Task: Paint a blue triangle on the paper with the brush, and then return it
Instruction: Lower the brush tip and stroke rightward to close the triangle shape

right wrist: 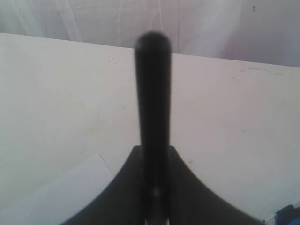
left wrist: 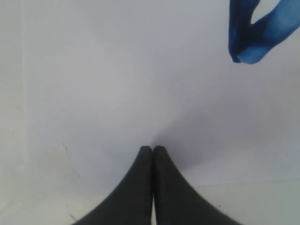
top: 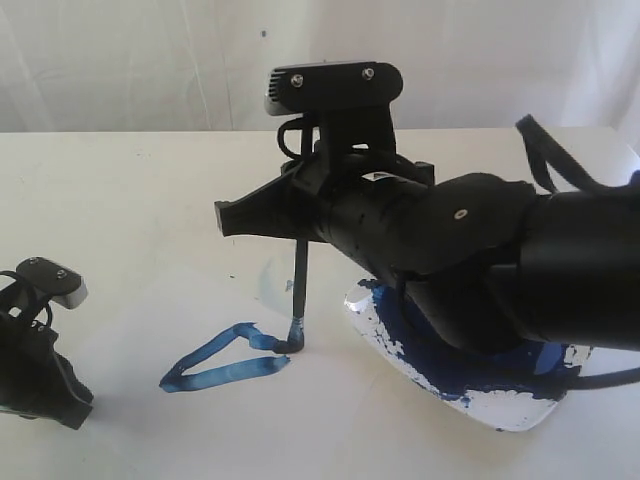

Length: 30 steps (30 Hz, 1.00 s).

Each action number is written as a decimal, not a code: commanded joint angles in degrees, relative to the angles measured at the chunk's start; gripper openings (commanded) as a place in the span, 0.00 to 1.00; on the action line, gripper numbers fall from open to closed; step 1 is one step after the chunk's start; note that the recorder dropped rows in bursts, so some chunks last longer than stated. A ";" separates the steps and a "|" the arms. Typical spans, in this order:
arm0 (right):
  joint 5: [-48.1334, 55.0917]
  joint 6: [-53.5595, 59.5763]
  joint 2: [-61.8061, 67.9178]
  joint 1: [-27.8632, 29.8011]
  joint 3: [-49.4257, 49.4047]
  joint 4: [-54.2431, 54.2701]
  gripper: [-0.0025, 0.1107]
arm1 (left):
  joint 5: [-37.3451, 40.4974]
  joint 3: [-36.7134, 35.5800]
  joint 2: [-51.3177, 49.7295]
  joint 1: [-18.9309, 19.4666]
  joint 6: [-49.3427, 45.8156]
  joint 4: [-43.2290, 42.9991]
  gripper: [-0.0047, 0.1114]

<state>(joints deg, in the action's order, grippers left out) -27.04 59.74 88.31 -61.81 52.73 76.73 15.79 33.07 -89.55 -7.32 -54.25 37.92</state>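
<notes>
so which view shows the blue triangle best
The exterior view: nearly the whole blue triangle outline shows there. The left wrist view catches only one corner, and the right wrist view shows none of it.

1. A white table (top: 120, 200) fills the lower two thirds of the exterior view.
2. A white palette tray (top: 500, 408) lies at lower right, chipped-looking and smeared.
3. A dark navy paint pool (top: 445, 368) covers much of the tray.
4. A faint pale-blue smudge (top: 265, 280) sits near centre.
5. A white curtain (top: 130, 60) hangs across the top.
</notes>
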 commanded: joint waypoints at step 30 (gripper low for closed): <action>4.59 5.80 -3.59 0.20 -0.25 7.03 0.02 | 1.84 -0.37 -0.03 -0.12 0.06 0.52 0.04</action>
<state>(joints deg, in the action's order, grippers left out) -23.04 66.65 85.24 -61.81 52.73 84.88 15.79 33.07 -89.55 -7.32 -54.25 38.02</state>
